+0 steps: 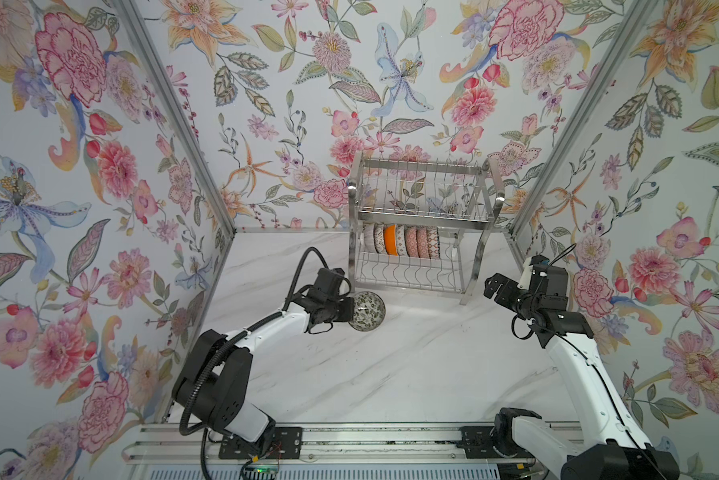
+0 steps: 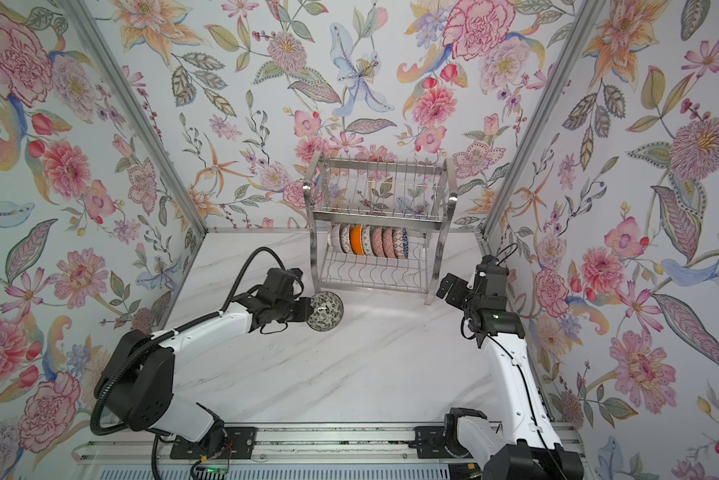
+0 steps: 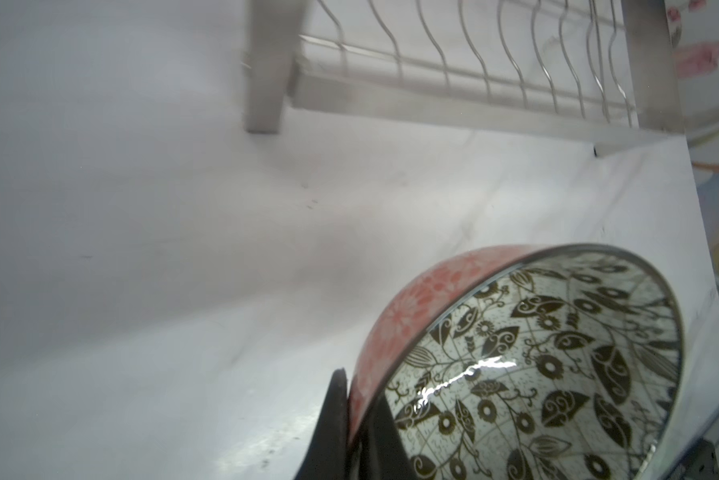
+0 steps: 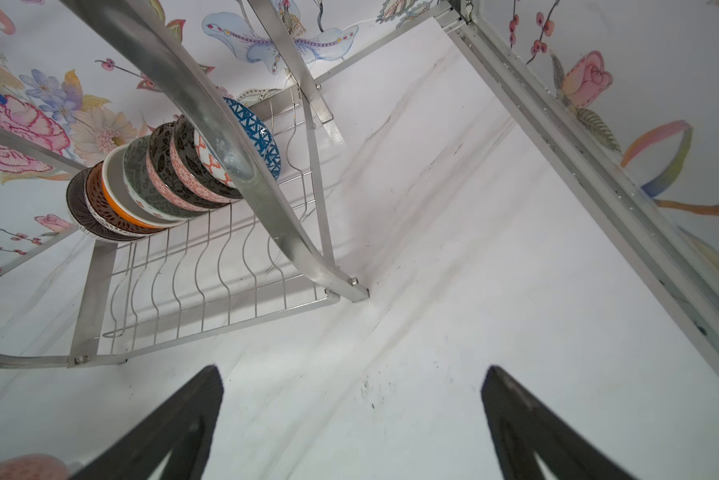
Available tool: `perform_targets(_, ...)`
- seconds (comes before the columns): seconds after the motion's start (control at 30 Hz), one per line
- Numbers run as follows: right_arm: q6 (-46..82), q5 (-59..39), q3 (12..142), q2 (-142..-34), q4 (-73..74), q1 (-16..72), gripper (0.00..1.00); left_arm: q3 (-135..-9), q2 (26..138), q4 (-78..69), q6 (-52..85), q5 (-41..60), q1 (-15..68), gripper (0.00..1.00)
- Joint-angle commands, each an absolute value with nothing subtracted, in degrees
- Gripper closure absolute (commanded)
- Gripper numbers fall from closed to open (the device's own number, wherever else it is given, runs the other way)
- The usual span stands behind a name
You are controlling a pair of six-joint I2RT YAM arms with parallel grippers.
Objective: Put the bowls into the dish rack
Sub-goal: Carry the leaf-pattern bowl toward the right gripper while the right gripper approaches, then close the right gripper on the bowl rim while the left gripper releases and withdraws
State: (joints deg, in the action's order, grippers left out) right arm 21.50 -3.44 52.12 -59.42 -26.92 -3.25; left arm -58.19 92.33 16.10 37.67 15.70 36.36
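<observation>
Marble tabletop [image 1: 391, 374], floral walls: our left tool [image 1: 348, 309] grips the last bowl [image 1: 368, 311] by its rim, just before the rack [image 1: 422, 216]. Free slots lie rightward, past seven racked bowls [image 1: 401, 241]. Our right tool [image 1: 492, 286], spread wide, stands nearer them.

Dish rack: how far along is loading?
Done: seven bowls stand on edge in the dish rack's lower tier. In hand: the left gripper is shut on the rim of the black-and-white bowl, in front of the rack. The right gripper is open and empty. Left: slot that last bowl in.
</observation>
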Motion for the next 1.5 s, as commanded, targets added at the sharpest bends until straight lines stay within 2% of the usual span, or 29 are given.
perform_targets(0.0, 19.58, -2.1, 52.31, -57.95, -31.41, -1.22, 0.01, -65.59, 99.59, 17.1, 39.69, 15.19, 43.41, 1.0)
perform_targets(0.13, 18.77, -2.29, 51.55, -57.34, -33.15, -0.01, 0.01, -74.86, 109.06, 16.59, 39.65, 14.69, 48.79, 1.0)
perform_targets(0.27, 17.8, -3.47, 51.0, -57.79, -34.64, 2.74, 0.01, -84.3, 116.77, 18.73, 38.41, 13.67, 50.18, 1.0)
perform_targets(0.37, 17.23, -2.67, 50.42, -58.3, -35.38, 5.57, 0.01, -90.28, 121.38, 21.0, 37.6, 12.81, 50.27, 0.95)
perform_targets(0.43, 17.12, -2.58, 49.85, -58.29, -35.4, 7.05, 0.01, -92.82, 123.13, 22.11, 37.1, 11.77, 50.45, 0.88)
perform_targets(0.6, 16.71, -2.03, 49.14, -58.51, -35.48, 10.01, 0.01, -95.61, 124.85, 22.61, 36.74, 11.36, 50.45, 0.84)
perform_targets(0.63, 16.52, -2.18, 49.14, -58.63, -35.43, 10.47, 0.01, -95.84, 124.89, 22.58, 36.75, 11.34, 50.45, 0.82)
perform_targets(0.7, 16.3, -2.55, 49.07, -58.58, -35.41, 11.31, 0.01, -96.22, 124.62, 22.83, 36.75, 11.45, 50.35, 0.65)
perform_targets(0.77, 15.83, -3.49, 49.18, -58.8, -35.46, 12.89, 0.01, -95.69, 122.35, 22.97, 36.72, 10.24, 50.41, 0.62)
perform_targets(0.8, 15.58, -3.46, 49.19, -58.95, -35.44, 13.87, 0.01, -94.89, 120.74, 22.79, 36.9, 9.74, 50.13, 0.57)
perform_targets(0.9, 15.35, -1.43, 48.83, -60.04, -35.41, 17.87, 0.01, -90.97, 112.4, 22.25, 37.9, 9.42, 47.74, 0.29)
perform_targets(0.97, 16.22, -0.23, 48.02, -60.82, -33.93, 20.97, 0.01, -86.19, 104.33, 21.18, 38.74, 8.36, 45.15, 0.04)
perform_targets(1.0, 16.7, -0.1, 47.61, -61.52, -33.05, 22.22, 0.0, -83.4, 100.69, 20.26, 39.35, 8.5, 43.56, 0.01)
perform_targets(1.23, 19.0, 3.86, 49.19, -73.0, -27.35, 32.87, 0.16, -62.44, 76.05, 14.3, 42.27, 12.53, 30.07, 0.01)
perform_targets(1.47, 18.93, 6.05, 55.1, -87.19, -26.36, 38.16, 0.34, -54.34, 71.08, 11.51, 43.88, 15.38, 26.89, 0.01)
